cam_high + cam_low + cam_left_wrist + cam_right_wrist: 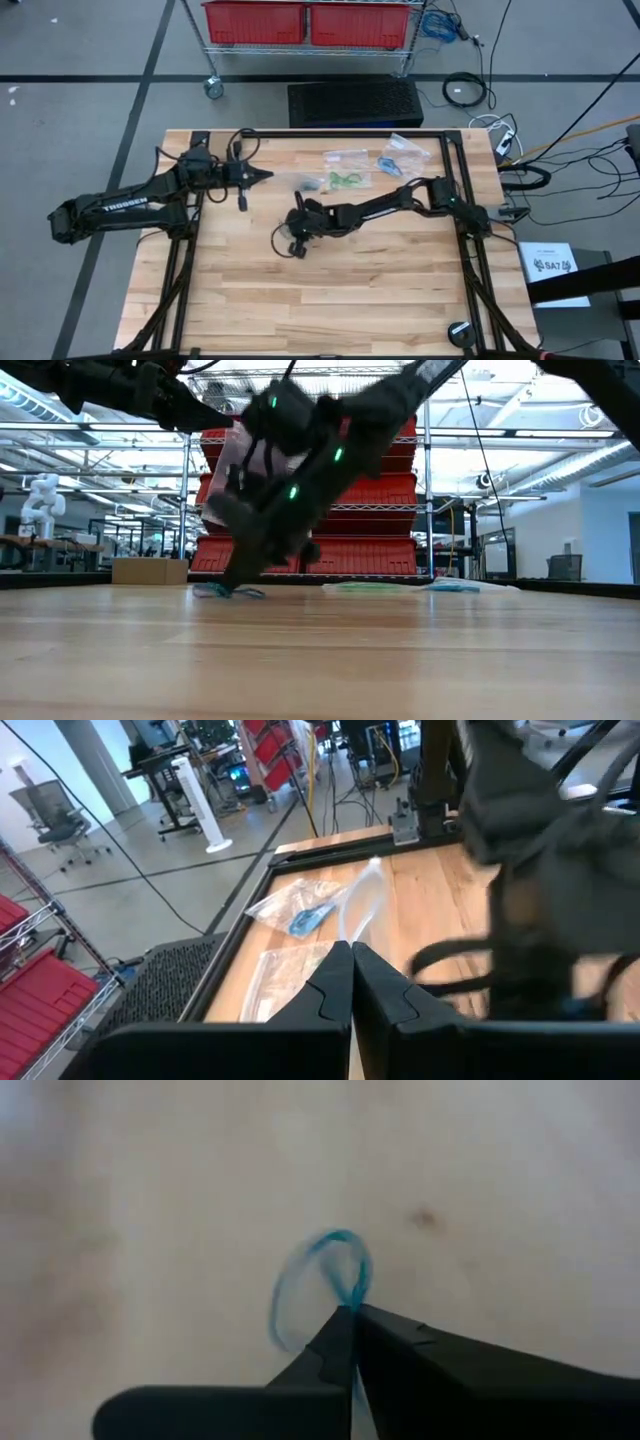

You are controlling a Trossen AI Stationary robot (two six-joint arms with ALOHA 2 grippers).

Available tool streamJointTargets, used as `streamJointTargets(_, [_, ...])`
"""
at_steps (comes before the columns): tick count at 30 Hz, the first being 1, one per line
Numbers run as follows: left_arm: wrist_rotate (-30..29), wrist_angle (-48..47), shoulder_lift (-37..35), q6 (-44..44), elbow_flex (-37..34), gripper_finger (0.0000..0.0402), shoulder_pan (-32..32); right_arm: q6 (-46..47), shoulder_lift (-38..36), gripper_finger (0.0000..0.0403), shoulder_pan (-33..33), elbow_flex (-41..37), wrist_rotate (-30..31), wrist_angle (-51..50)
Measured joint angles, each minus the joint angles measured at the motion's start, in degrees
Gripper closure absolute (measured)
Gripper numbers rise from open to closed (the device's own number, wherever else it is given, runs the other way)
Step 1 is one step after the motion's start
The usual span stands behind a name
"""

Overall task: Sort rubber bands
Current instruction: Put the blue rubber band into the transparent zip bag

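My right gripper (297,215) stands near the table's middle, pointing down, shut on a blue rubber band (322,1280). In the low view its tips (230,582) are at the tabletop. My left gripper (264,175) is shut on a clear bag, held above the table left of the bags. Clear bags lie at the far middle: one with blue bands (388,165), also in the left wrist view (310,917), and one with green bands (346,181). Dark bands (310,184) lie beside them. My right gripper pinches the blue band between its two fingertips at one point of the loop (352,1302), coming from above. The rest of the loop stands out beyond the tips, over the wood. Whether it is clear of the table I cannot tell.
More clear bags (404,148) lie near the far edge. A black frame (455,170) runs along the table's sides. A small black round object (459,334) sits at the near right corner. Bare wood (330,290) spreads over the near half.
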Motion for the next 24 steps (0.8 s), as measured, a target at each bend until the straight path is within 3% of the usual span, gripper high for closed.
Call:
streamJointTargets(3, [0.2, 0.1, 0.0, 0.0, 0.0, 0.0398, 0.0, -2.4, -3.7, 0.0402, 1.4, -0.1, -2.2, -3.5])
streamJointTargets(12, [4.0, 0.7, 0.4, -1.7, 0.0, 0.0398, -0.2, -8.4, -15.2, 0.0403, 4.2, 0.0, -0.1, -7.7])
streamJointTargets(24, [5.8, 1.0, 2.8, -1.8, 0.0, 0.0398, -3.6, -17.0, -30.4, 0.0403, 5.2, 0.2, 12.1, -13.3])
